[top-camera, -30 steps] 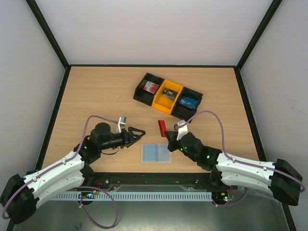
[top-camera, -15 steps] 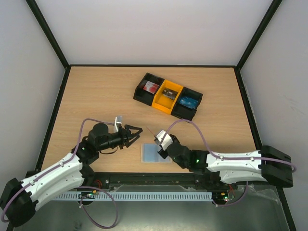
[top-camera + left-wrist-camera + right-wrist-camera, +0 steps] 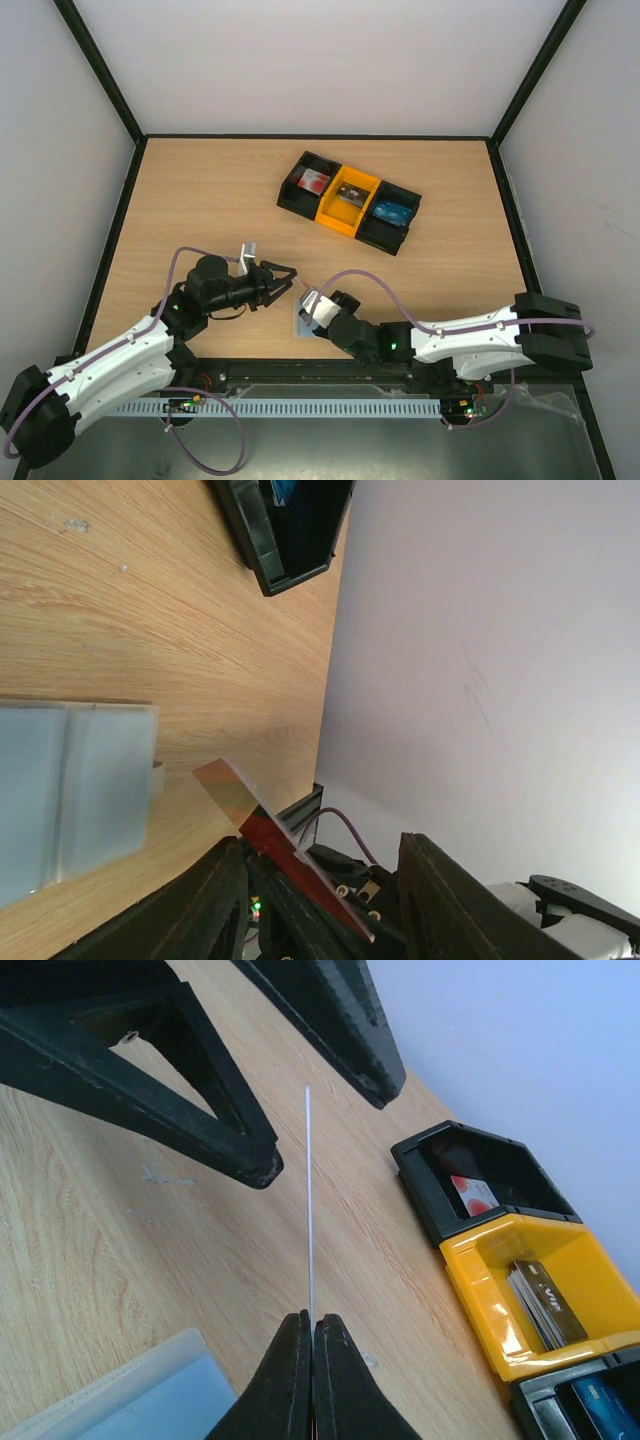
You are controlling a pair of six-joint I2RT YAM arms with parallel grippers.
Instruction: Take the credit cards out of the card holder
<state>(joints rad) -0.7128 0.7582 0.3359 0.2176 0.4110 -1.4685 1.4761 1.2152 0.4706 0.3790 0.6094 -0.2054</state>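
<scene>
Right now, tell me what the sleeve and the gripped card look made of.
Sleeve: probably soft plastic, frosted pale blue-grey, translucent, with a seam line. Card in the right pincer: likely stiff plastic, red face glossy; edge-on it looks thin and straight.

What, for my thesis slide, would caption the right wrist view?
Right end effector pinches a credit card edge-on by the card holder, facing the open left end effector.

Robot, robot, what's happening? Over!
Left gripper open. Right gripper shut on card, clear of holder. Left fingers close ahead of card.
</scene>
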